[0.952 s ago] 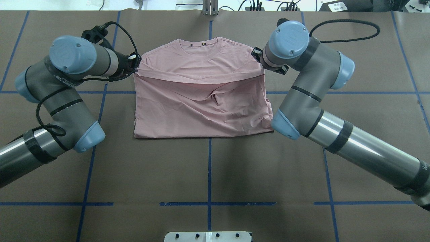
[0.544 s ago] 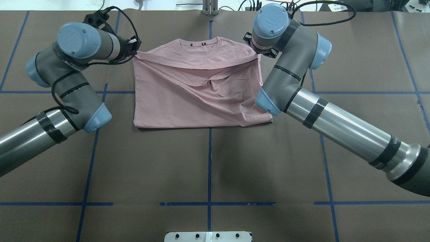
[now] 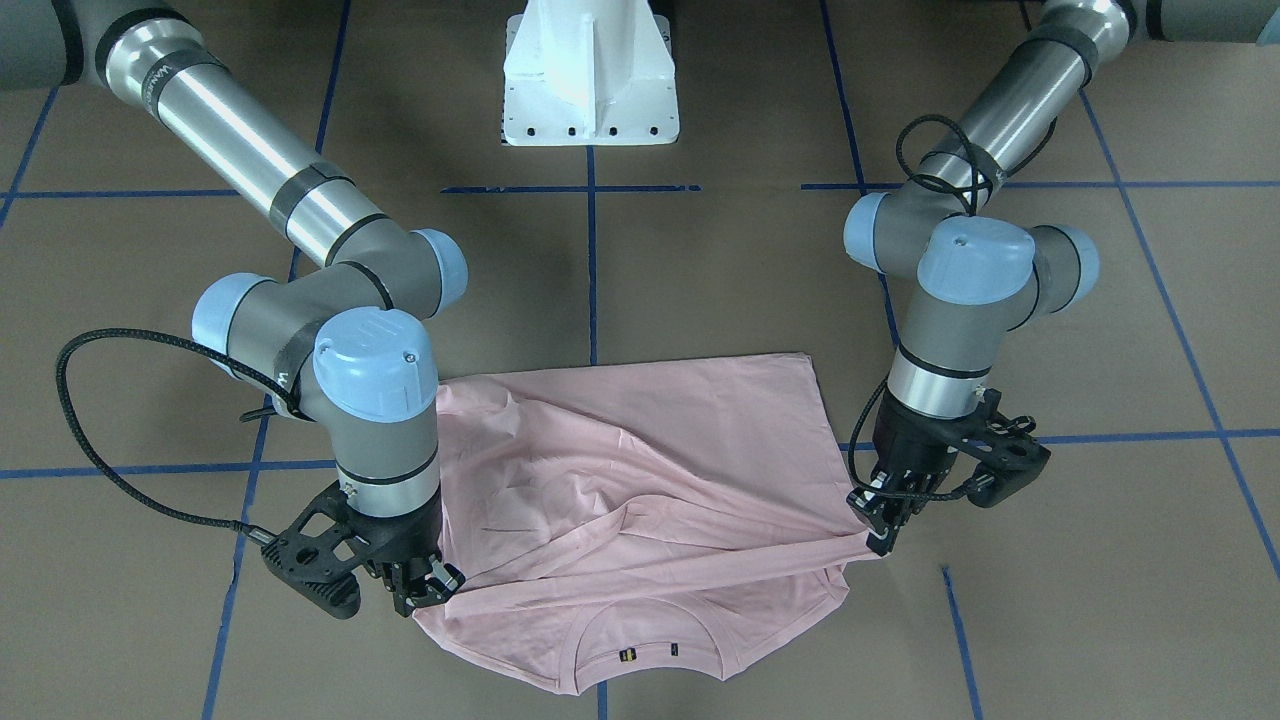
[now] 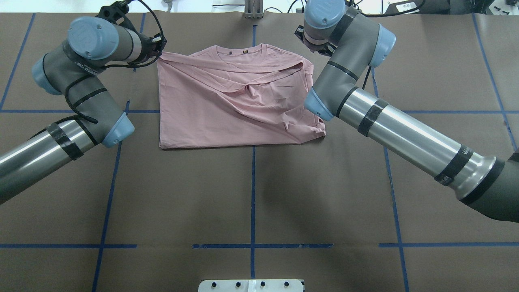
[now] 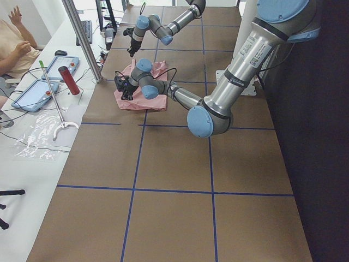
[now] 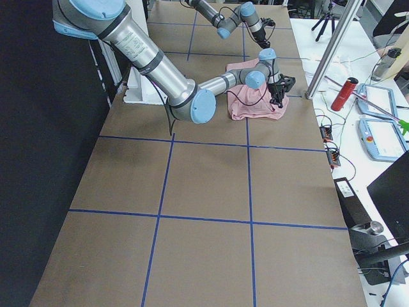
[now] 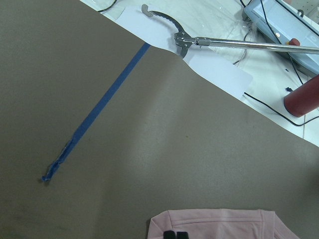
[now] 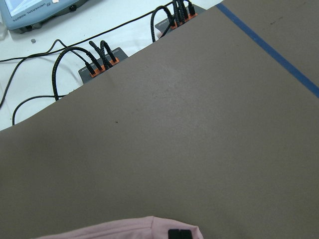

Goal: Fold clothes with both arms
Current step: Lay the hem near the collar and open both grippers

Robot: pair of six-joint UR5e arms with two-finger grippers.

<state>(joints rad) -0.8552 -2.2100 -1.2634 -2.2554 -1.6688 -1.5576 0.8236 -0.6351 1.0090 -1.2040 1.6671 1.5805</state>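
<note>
Near the collar (image 3: 640, 655), only my left gripper (image 3: 880, 538) pinches the T-shirt (image 3: 640, 470) hem, mid-fold. Next I'd lower it, then release.

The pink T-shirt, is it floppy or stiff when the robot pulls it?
Probably floppy: the T-shirt sags and wrinkles below the left gripper. Likely light too: one small pinch seems enough to hold its edge.

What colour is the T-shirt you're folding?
The T-shirt is pale pink, with no print showing; the overhead exterior view shows it best.
</note>
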